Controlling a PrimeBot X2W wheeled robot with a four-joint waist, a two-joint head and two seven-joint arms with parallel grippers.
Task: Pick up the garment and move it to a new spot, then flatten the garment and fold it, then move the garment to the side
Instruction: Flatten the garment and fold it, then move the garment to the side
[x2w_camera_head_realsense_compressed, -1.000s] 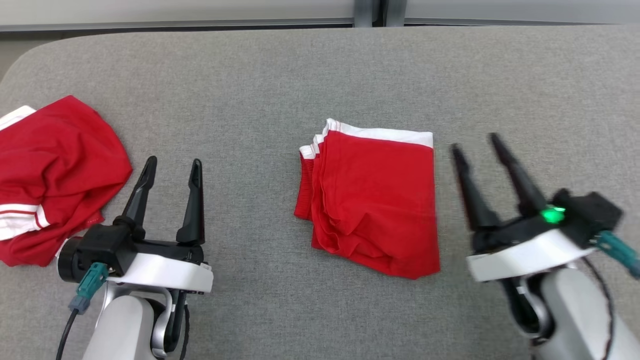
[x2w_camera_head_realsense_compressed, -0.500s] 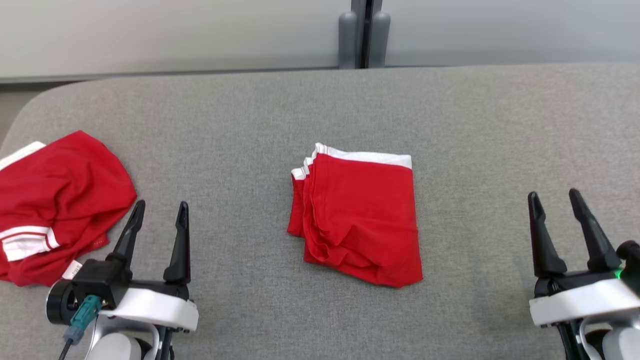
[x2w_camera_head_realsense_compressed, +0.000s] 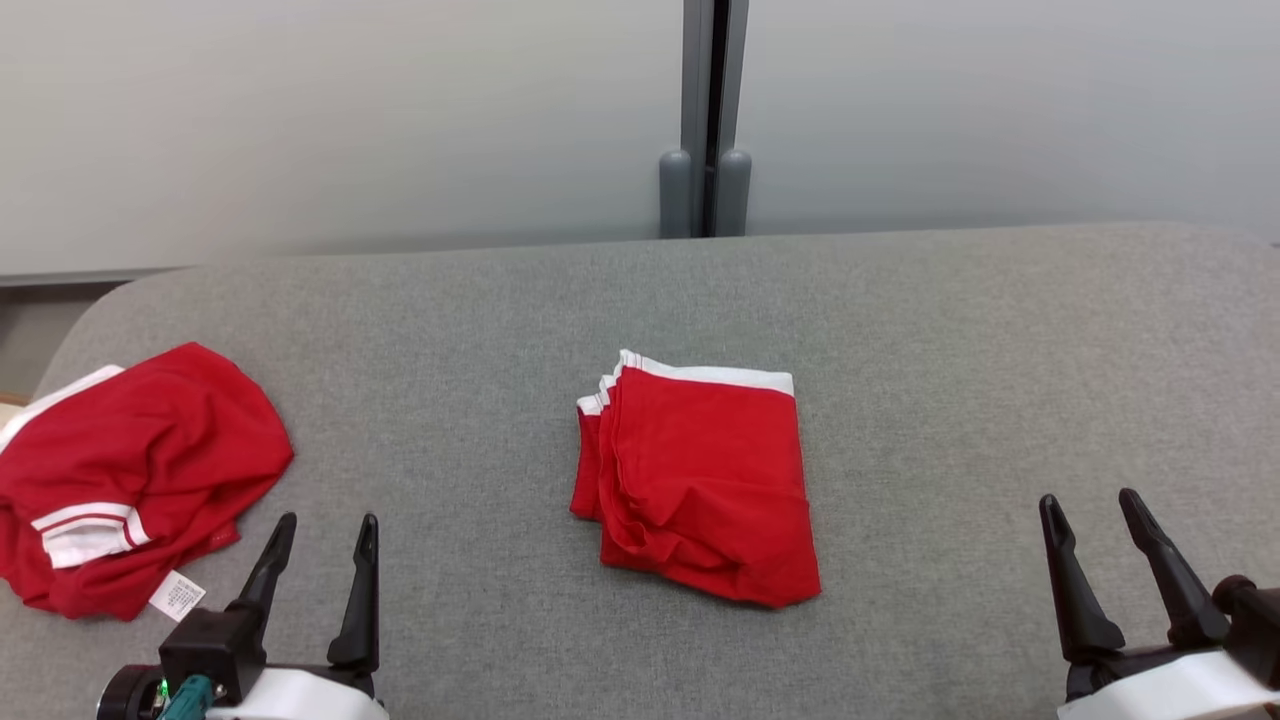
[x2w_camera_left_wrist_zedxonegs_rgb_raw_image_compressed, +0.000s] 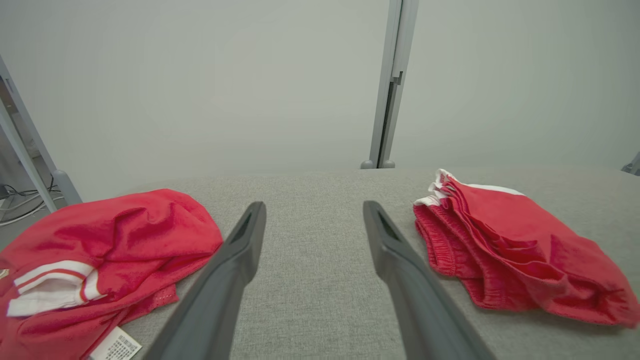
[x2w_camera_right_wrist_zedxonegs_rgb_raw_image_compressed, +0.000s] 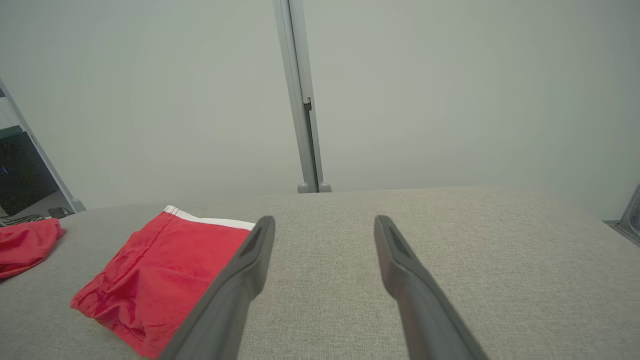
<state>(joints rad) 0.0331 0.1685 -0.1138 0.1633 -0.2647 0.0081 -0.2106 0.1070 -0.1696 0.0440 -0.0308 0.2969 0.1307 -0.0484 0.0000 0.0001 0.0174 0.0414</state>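
Note:
A folded red garment (x2w_camera_head_realsense_compressed: 700, 480) with a white band lies flat at the middle of the grey table (x2w_camera_head_realsense_compressed: 950, 330); it also shows as the garment (x2w_camera_left_wrist_zedxonegs_rgb_raw_image_compressed: 505, 240) and the garment (x2w_camera_right_wrist_zedxonegs_rgb_raw_image_compressed: 165, 270) in the wrist views. My left gripper (x2w_camera_head_realsense_compressed: 325, 522) stands open at the lower left, well apart from it, jaws empty (x2w_camera_left_wrist_zedxonegs_rgb_raw_image_compressed: 312, 207). At the lower right my right gripper (x2w_camera_head_realsense_compressed: 1088, 500) is open too, to the right of the garment, with nothing between its fingers (x2w_camera_right_wrist_zedxonegs_rgb_raw_image_compressed: 324, 220).
A second red garment (x2w_camera_head_realsense_compressed: 130, 475), crumpled, with white stripes and a label, lies at the table's left edge, beside my left gripper (x2w_camera_left_wrist_zedxonegs_rgb_raw_image_compressed: 100, 250). A pale wall with a grey post (x2w_camera_head_realsense_compressed: 705, 120) stands behind the table.
The head camera has tilted up, so the wall now shows. Both arms have drawn back toward me, the right one away from the folded garment's right edge. Both garments lie as before.

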